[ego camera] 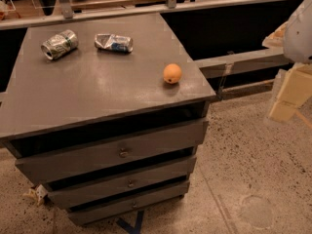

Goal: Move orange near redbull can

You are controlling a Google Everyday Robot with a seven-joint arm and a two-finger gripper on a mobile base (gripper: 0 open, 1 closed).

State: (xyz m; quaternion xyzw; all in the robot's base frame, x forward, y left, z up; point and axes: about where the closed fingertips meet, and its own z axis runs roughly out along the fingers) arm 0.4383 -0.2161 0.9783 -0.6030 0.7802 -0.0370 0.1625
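**Orange sits apart from the redbull can, tool off to the side**

You are looking down on a grey tabletop (97, 89) that caps a cabinet with three drawers (117, 153). The orange (172, 73) rests near the tabletop's right front corner, on its own, with a small shadow under it. The redbull can (113, 42), crushed flat and silver with blue patches, lies on its side toward the back of the tabletop, well apart from the orange. To the left of it, with a gap between them, lies a rounder silver can (59, 44) with green markings, also on its side. Your tool (288, 94) hangs at the right edge of the view, out beyond the tabletop and above the speckled floor (253, 160). It shows as pale yellow shapes below a white arm part, well apart from the orange. It is released, not clenched
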